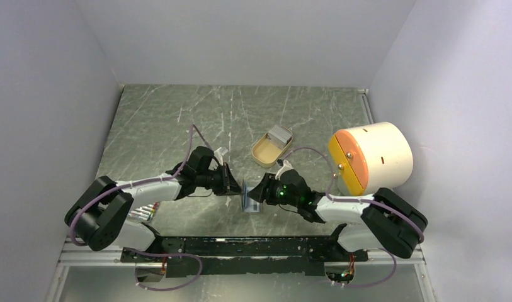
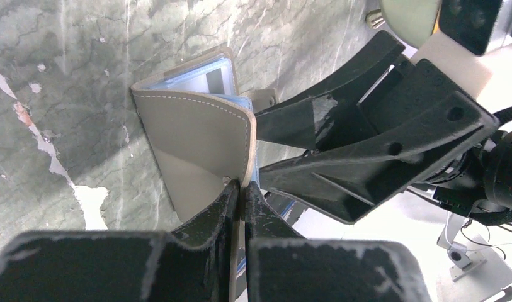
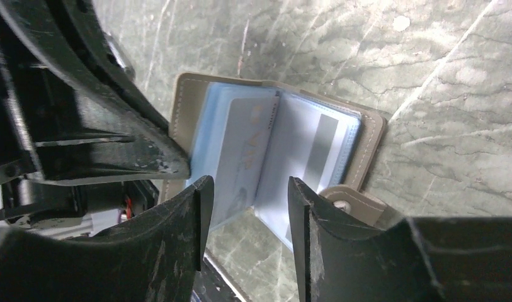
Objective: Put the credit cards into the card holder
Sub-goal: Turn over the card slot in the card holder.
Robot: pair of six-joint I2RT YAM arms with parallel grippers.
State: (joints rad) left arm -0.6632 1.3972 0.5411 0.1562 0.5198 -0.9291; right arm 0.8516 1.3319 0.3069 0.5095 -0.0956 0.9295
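- Nearest the arm bases, the card holder is held open and on edge between the two end effectors, low over the dark marbled table. Whether it touches the table cannot be told.
- The left end effector is closed on the edge of the holder's cover.
- The right end effector is shown with its jaws apart and nothing clamped.
- Just beyond those jaws, a pale credit card is seen tucked into a clear bluish sleeve, so this card is judged seated or nearly so.
- A stack of pale grey cards is visible in the tray farther back, but how many are left cannot be told.
- The holder is grey-olive and stitched outside. A white card with a grey stripe fills another sleeve, and a snap tab hangs from the cover.
- Farther back, a tan tray and a cream cylinder are set.
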